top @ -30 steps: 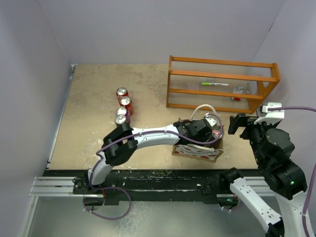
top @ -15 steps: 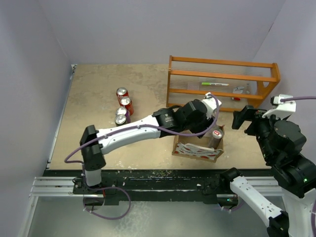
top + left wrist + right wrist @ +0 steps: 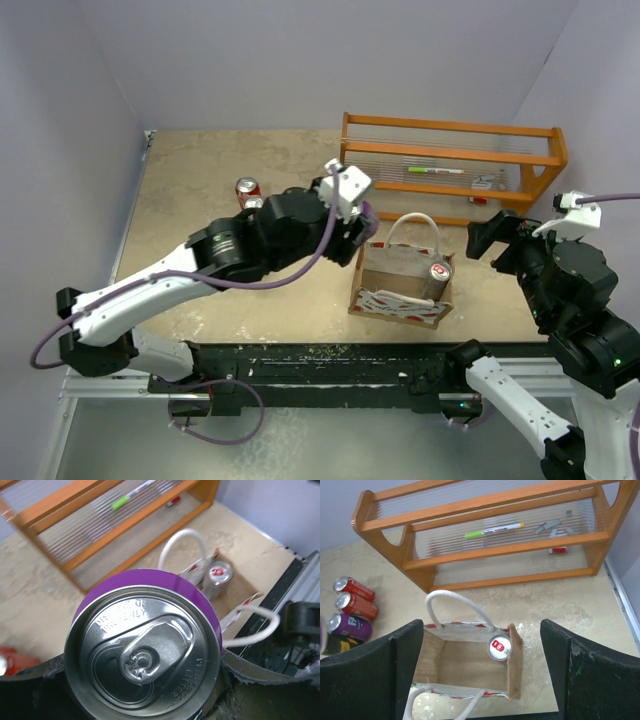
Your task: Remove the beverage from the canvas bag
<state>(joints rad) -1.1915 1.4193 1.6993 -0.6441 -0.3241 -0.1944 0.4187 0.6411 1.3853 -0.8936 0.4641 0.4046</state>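
Purple-sided and silver-topped, the purple can [image 3: 145,655] pinched upright between the fingers of the left gripper [image 3: 362,232], raised off the table [image 3: 200,160]. Held just left of the canvas bag [image 3: 392,270], outside its mouth and apart from the far loop handle [image 3: 412,220].

Bag upright at the near edge of the table, mouth open, whitish front panel toward the arm bases. Inside, against the right wall, one red-topped can [image 3: 499,647] standing upright; rest of the interior bare brown.

Orange wooden rack [image 3: 450,128] close behind the bag on the far side, little room there. To the left, a cluster of loose cans [image 3: 352,607] on the table near the held can, mostly hidden by the arm from above. Open tabletop farther left and toward the far wall.

Right gripper [image 3: 481,630] spread wide, holding nothing, hovering above and right of the bag, not touching it.
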